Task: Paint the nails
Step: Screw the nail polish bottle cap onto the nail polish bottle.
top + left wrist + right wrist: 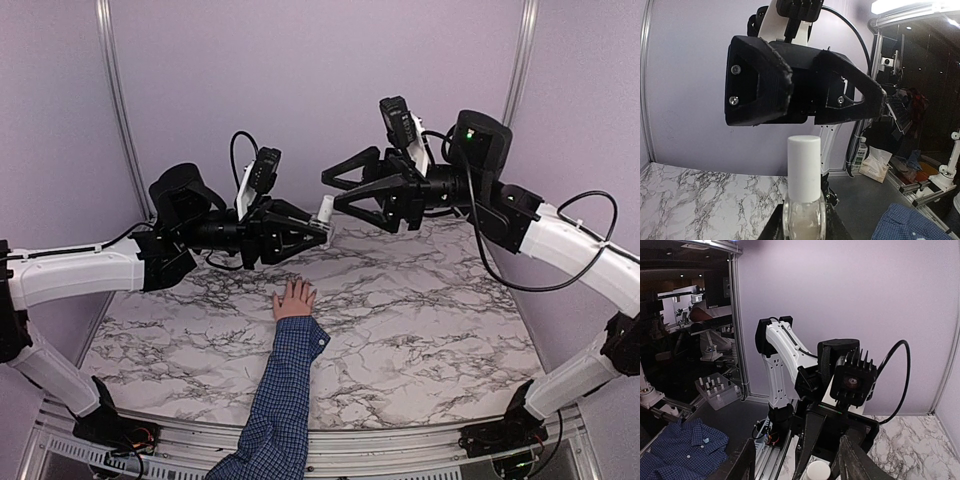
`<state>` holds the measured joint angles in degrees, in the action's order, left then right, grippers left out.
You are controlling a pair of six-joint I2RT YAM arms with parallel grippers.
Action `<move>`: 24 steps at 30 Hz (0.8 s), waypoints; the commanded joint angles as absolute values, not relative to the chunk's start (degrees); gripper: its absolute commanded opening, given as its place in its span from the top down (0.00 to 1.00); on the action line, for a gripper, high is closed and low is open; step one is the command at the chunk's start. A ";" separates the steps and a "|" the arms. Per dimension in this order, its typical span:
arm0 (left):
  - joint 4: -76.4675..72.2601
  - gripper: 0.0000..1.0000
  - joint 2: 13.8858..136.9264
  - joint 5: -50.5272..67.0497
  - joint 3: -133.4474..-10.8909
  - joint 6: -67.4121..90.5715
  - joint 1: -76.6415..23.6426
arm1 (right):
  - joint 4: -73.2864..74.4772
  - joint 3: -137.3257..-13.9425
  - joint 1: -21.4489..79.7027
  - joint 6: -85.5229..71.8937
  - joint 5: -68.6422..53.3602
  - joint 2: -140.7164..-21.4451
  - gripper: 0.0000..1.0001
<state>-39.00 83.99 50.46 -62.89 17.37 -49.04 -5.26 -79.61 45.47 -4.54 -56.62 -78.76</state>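
Jaws of the left gripper (318, 226) were clamped on a white-capped polish bottle (325, 210), the right gripper (333, 188) gaped wide just beside its cap, both in open air above the marble table (430, 300), where the nails (297, 286) lay on a flat hand (294, 302) near mid-table, lilac walls (300, 70) behind.

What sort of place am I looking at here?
Likely a robotics lab test cell: a left arm and right arm bolted to a marbled table, lilac enclosure walls, cluttered workbenches beyond.
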 commanded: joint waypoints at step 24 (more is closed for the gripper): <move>-39.81 1.00 82.46 50.93 -63.75 17.43 -48.37 | -8.12 -80.94 46.12 -9.20 -60.47 -82.44 0.79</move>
